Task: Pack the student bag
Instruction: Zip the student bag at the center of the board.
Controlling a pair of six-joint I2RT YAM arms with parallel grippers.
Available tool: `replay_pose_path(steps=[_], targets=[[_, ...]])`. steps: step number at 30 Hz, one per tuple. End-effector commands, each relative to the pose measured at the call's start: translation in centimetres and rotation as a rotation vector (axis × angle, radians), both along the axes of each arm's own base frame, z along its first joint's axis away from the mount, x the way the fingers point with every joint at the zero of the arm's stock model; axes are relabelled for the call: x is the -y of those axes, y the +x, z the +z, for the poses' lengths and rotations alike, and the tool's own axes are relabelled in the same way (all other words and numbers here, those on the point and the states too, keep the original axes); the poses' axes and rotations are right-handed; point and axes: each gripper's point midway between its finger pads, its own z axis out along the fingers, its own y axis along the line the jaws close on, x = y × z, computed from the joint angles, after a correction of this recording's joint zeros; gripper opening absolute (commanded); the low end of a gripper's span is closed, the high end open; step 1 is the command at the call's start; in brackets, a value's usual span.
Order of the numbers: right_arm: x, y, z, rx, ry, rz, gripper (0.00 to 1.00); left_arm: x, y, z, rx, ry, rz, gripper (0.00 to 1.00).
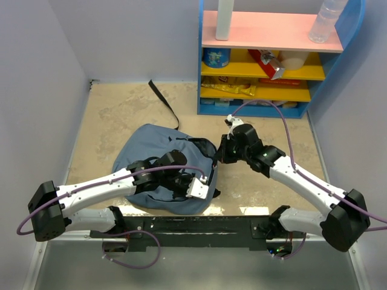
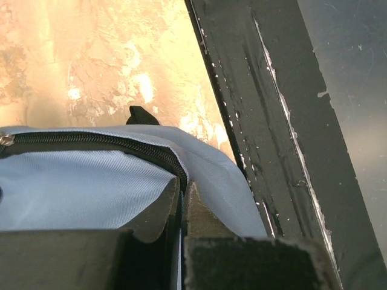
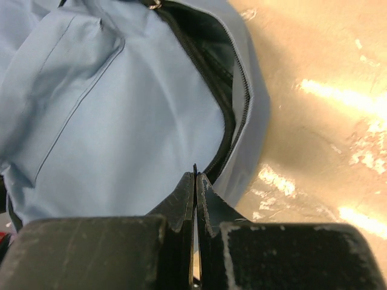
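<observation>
Slate-blue fabric of the student bag [image 1: 142,151] lies on the tan table [image 1: 115,115], spread under the left claw [image 2: 183,196] and reaching to the left side of the right claw [image 3: 195,181]. Both claws are closed tight, and each one pinches the edge of the bag just beside the zip. Above the right claw the zip stands open and a dark inside shows. The black frame rail [image 2: 272,151] runs close along the right of the left claw, so the room there is narrow. To the right of the right claw, bare table surface goes on. In the top view, this surface reaches from that claw up to the blue shelf [image 1: 208,90]. A black strap [image 1: 164,101] lies past the bag, toward the far wall.
</observation>
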Motion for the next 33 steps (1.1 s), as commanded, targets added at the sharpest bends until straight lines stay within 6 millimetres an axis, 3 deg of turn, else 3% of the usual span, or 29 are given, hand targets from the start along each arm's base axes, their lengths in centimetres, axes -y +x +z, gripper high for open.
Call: replay_pose_path(steps=[1,8,14,15,18,20,22,23,24,26,27,33], targets=[[0.8,5.4,5.1,0.213,-0.003,-0.083,0.0,-1.4,-4.0,0.1,-0.099,0.045,-0.15,0.0],[0.3,8.5,5.2,0.25,-0.061,-0.1,0.0,-2.6,-6.1,0.2,-0.126,0.062,-0.275,0.0],[-0.7,13.2,5.0,0.265,-0.094,-0.132,0.0,-4.0,-7.7,0.1,-0.121,0.084,-0.406,0.0],[-0.8,14.0,5.8,0.282,-0.092,-0.144,0.0,-4.2,-7.8,0.1,-0.117,0.089,-0.42,0.0],[0.7,15.9,5.6,0.282,-0.137,-0.209,0.0,-4.8,-7.8,-0.4,-0.077,0.113,-0.465,0.0],[2.9,16.4,6.3,0.29,-0.16,-0.287,0.0,-5.1,-7.6,-0.7,-0.05,0.123,-0.485,0.0],[5.7,16.2,5.8,0.28,-0.184,-0.362,0.0,-5.4,-7.2,-1.1,-0.016,0.139,-0.496,0.0],[6.7,15.6,7.2,0.31,-0.166,-0.389,0.0,-5.3,-7.1,-1.0,-0.006,0.14,-0.496,0.0],[8.0,14.9,6.3,0.29,-0.186,-0.425,0.0,-5.2,-6.7,-1.1,0.016,0.145,-0.492,0.0],[9.1,13.6,7.5,0.313,-0.164,-0.448,0.0,-5.0,-6.3,-1.1,0.039,0.144,-0.499,0.0],[9.6,12.7,6.6,0.287,-0.175,-0.456,0.0,-4.8,-5.9,-0.8,0.061,0.144,-0.498,0.0],[12.3,8.2,5.6,0.244,-0.185,-0.52,0.0,-3.0,-3.6,0.4,0.179,0.147,-0.504,0.0]])
